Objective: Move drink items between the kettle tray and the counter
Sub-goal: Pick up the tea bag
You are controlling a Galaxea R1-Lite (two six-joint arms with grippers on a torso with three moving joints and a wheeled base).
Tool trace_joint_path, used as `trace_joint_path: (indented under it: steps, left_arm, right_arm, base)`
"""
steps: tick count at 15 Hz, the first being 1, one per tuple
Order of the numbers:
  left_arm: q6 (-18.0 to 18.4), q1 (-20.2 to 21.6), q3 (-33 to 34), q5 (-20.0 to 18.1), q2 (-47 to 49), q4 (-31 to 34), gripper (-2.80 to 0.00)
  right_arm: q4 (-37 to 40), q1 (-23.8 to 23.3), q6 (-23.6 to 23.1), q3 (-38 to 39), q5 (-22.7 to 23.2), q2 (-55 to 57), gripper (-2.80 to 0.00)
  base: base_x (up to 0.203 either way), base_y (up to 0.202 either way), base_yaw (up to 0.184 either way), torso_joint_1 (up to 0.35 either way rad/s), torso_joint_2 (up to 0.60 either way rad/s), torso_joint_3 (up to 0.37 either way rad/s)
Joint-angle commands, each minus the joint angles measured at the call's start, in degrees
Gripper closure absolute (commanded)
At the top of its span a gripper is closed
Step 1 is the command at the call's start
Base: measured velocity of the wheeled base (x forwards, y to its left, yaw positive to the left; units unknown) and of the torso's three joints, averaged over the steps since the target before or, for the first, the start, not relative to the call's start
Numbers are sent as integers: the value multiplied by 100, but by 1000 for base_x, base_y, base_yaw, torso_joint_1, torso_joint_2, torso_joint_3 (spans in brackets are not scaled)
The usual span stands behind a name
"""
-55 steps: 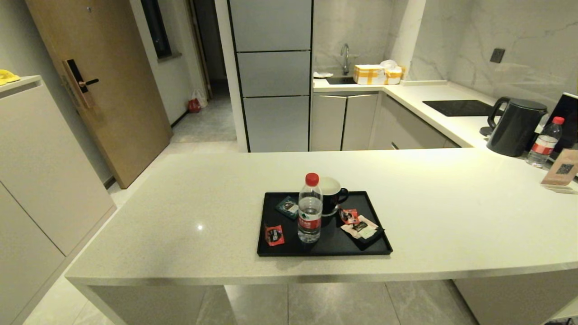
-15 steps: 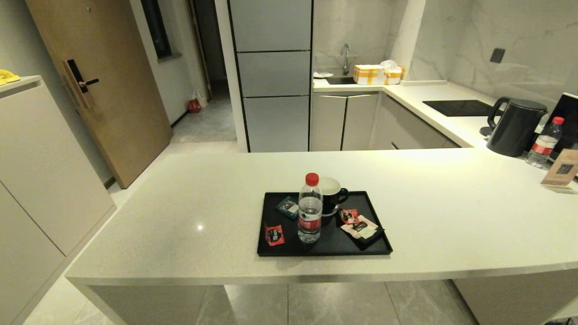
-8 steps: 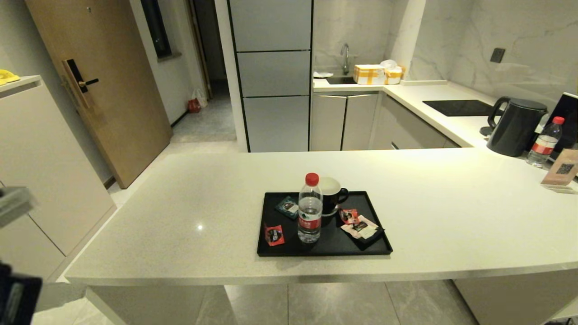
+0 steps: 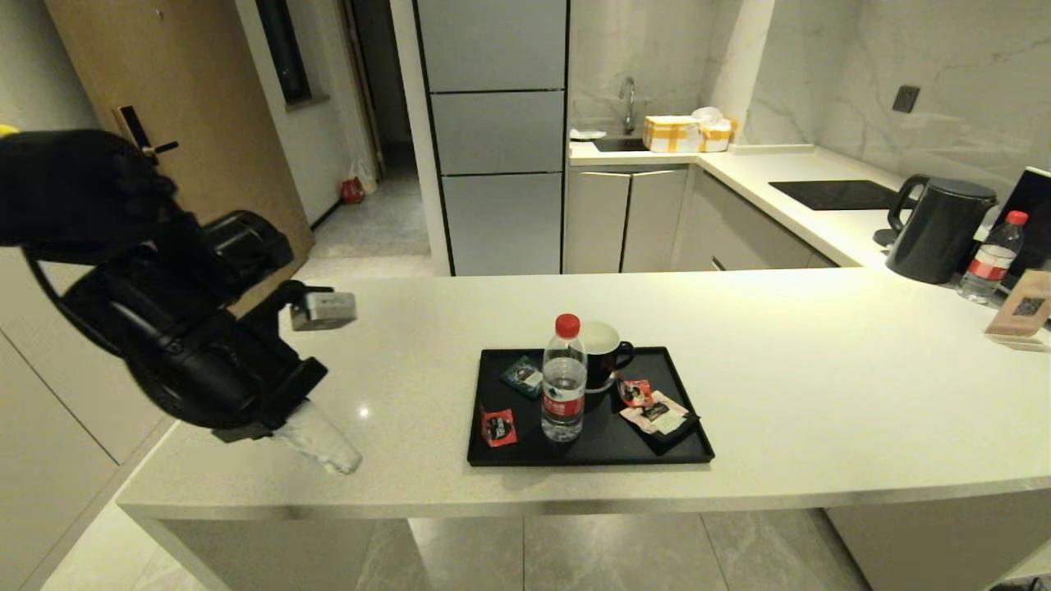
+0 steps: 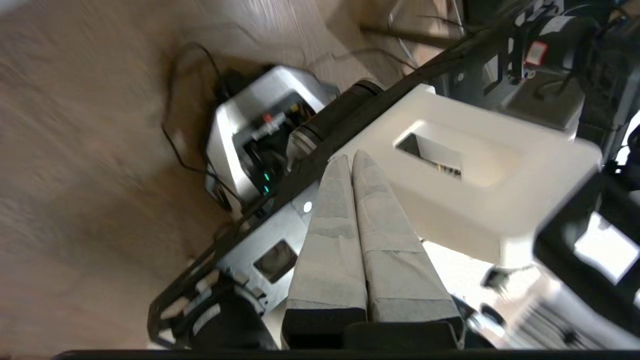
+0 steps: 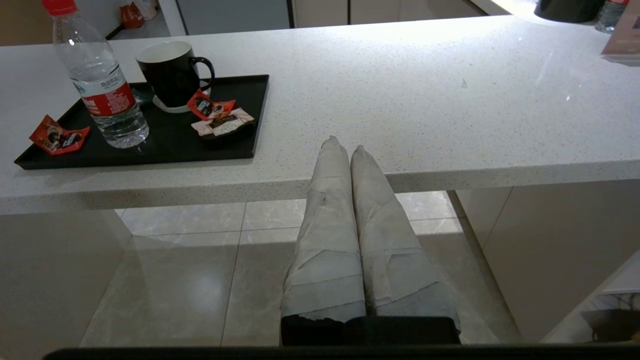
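While the left arm hangs over the near left corner of the pale speckled worktop (image 4: 788,386), its left claw (image 4: 328,447) points down toward the stone with its two wrapped fingers (image 5: 330,235) pressed together and holding nothing. Well to the right of that claw, the flat black kettle tray (image 4: 591,455) lies on the worktop close to its front edge. At the tray's middle a clear water bottle (image 4: 564,386) with a red cap stands upright, and a small red sachet (image 4: 499,427) lies flat just beside it, in the tray's front left corner. Directly behind the bottle stands a black mug (image 4: 606,353) with a white inside. On the tray's right half a second red sachet (image 4: 635,392) rests against a pale pink sachet (image 4: 657,414), and a teal sachet (image 4: 523,377) lies near the back left corner. Beyond the tray, at the far right end of the worktop, a dark kettle (image 4: 938,230) stands with another bottle (image 4: 989,258) beside it. Seen only from its own wrist camera, the right claw (image 6: 342,145) is held above and in front of the worktop's thick edge, to the right of the tray, its fingers together and empty.
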Motion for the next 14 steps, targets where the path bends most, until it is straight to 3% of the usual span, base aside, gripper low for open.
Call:
trace_joint_path:
  steps: [1, 4, 7, 9, 11, 12, 13, 14]
  left_arm:
    - [-78, -154, -300, -30, 819, 18, 0]
    - [-246, -212, -520, -41, 1195, -42, 0]
    - [-1386, -340, -289, 70, 1224, -1491, 0]
    - [-1635, -670, 4, 601, 1248, -2017, 0]
    - [-1957, -705, 86, 686, 1307, -2562, 0]
    - [-2112, -753, 232, 927, 1345, -2915, 0]
    - [-2168, -810, 337, 1225, 1393, -3103, -280]
    - [-2203, -865, 391, 1456, 1457, -3232, -280]
  right_arm:
    - [0, 0, 1, 9, 1, 7, 0]
    - [0, 0, 1, 9, 1, 7, 0]
    - [0, 0, 1, 9, 1, 7, 0]
    - [0, 0, 1, 9, 1, 7, 0]
    - [0, 0, 1, 9, 1, 7, 0]
    - [0, 0, 1, 9, 1, 7, 0]
    - [0, 0, 1, 9, 1, 4, 0]
    - [0, 0, 1, 9, 1, -1, 0]
  base:
    - [0, 0, 0, 0, 0, 0]
    - [0, 0, 0, 0, 0, 0]
    - [0, 0, 0, 0, 0, 0]
    - [0, 0, 0, 0, 0, 0]
    - [0, 0, 0, 0, 0, 0]
    - [0, 0, 0, 0, 0, 0]
    - [0, 0, 0, 0, 0, 0]
    - [0, 0, 0, 0, 0, 0]
